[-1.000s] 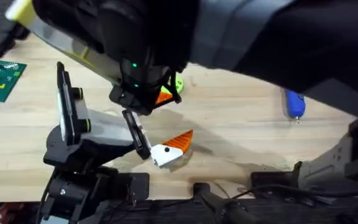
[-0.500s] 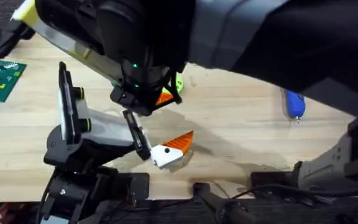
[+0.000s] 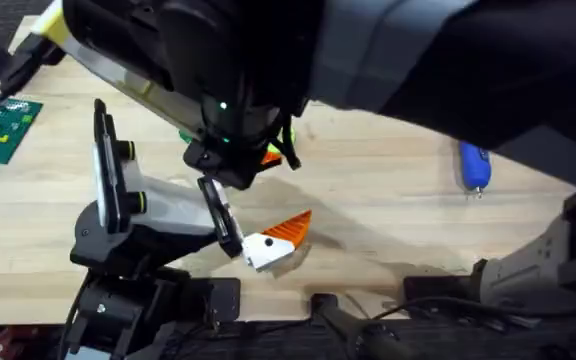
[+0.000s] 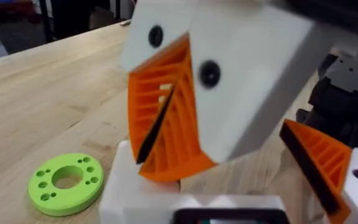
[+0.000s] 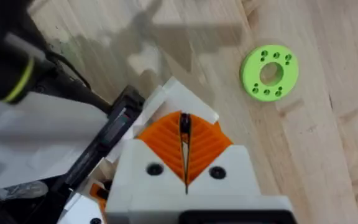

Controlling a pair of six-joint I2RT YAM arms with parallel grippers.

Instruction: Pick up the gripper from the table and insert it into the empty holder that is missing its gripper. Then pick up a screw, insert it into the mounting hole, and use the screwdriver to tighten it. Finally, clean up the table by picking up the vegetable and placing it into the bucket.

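The left gripper (image 3: pixel 278 238) is held in the air near the counter's (image 3: pixel 388 210) front edge, orange tip pointing away from that edge. The holder (image 3: pixel 110 185) stands just beside it. A green ring (image 5: pixel 270 71) lies farther back. The left hand is open and the right closed, both empty.

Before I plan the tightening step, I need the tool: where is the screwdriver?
In the overhead view the screwdriver lies on the table's right side, apart from the other things, far right of the gripper.
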